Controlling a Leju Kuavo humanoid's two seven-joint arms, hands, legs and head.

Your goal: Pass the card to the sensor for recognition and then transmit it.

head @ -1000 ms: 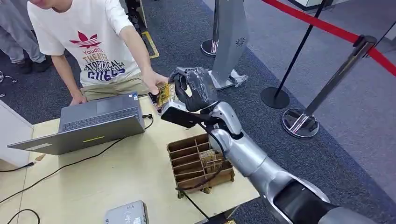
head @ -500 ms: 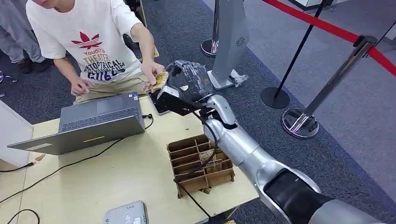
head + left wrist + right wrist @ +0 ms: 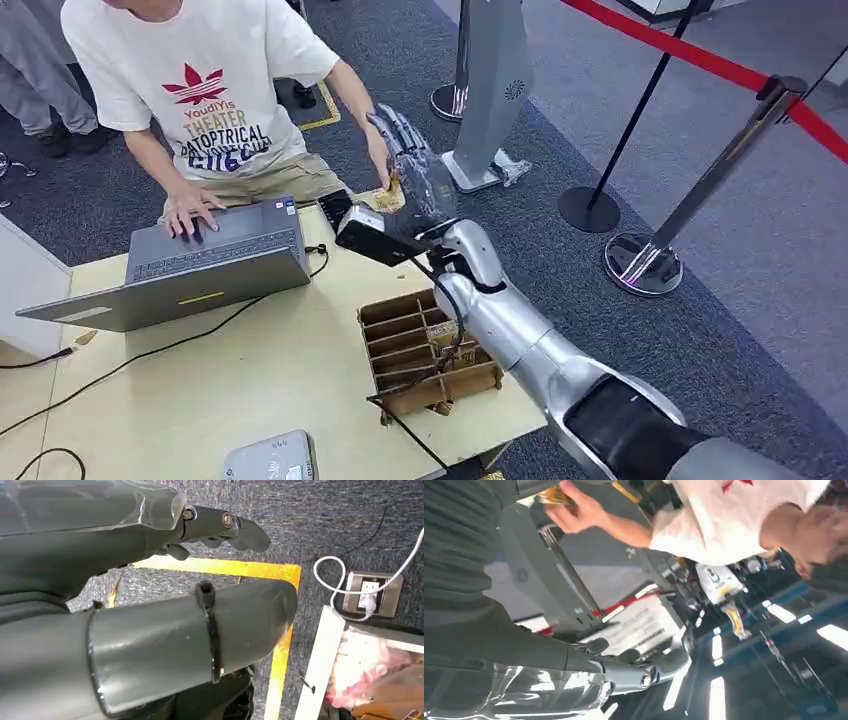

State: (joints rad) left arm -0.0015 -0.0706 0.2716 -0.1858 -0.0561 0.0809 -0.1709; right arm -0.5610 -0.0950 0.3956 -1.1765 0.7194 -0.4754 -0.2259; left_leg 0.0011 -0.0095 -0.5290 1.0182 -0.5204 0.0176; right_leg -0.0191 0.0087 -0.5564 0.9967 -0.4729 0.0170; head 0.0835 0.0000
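Card (image 3: 384,199) is just off the desk's (image 3: 290,370) far edge, pinched in the person's hand (image 3: 378,165) right against the right robot hand (image 3: 418,172); that robot hand looks spread with fingers apart, though I can't tell whether the thumb still touches the card, and the left robot hand (image 3: 150,570) hangs over the floor with fingers extended, holding nothing. Risk is a botched handover: if either side lets go early or pulls while the other still grips, the card drops to the carpet or bends. The robot hand could also clip the person's fingers or the laptop (image 3: 215,262) at the far left corner on retreat.
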